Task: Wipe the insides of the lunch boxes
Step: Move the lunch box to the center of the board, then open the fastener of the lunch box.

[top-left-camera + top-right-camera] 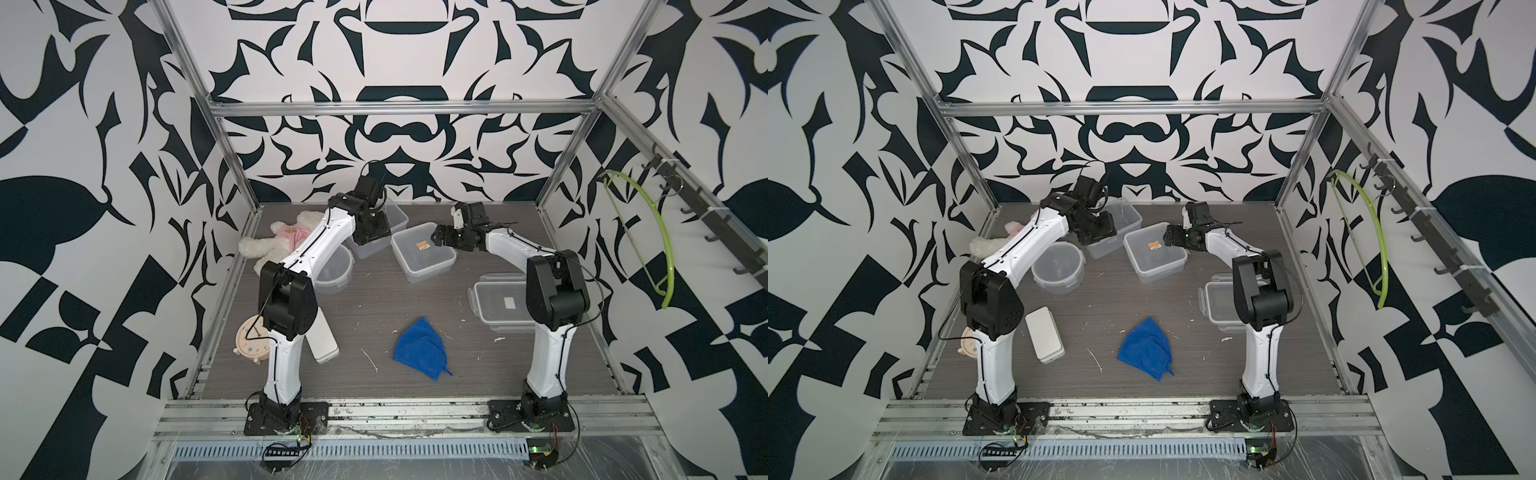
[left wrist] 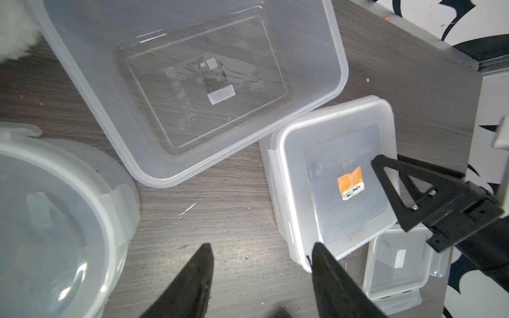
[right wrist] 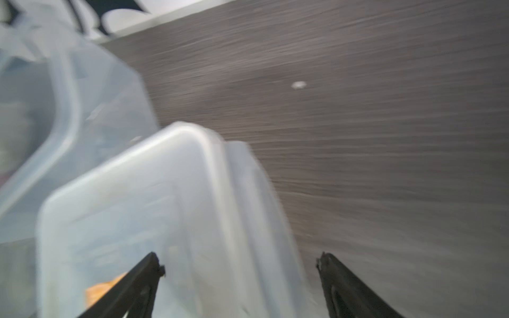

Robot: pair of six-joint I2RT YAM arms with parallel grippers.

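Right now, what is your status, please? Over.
Left gripper: jaws open, empty. Right gripper: jaws open, above lidded lunch box with orange sticker. Blue cloth lies untouched on table. Lidless rectangular lunch box close beside.

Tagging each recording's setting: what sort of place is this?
Probably a robotics lab test cell, not a home: an aluminium frame encloses a wood-grain tabletop, the walls are black-and-white patterned panels, and the left arm and right arm are bolted to a metal rail.

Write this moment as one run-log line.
left gripper: open, empty | right gripper: open, at lidded clear rectangular plastic box | blue cloth: on table, untouched
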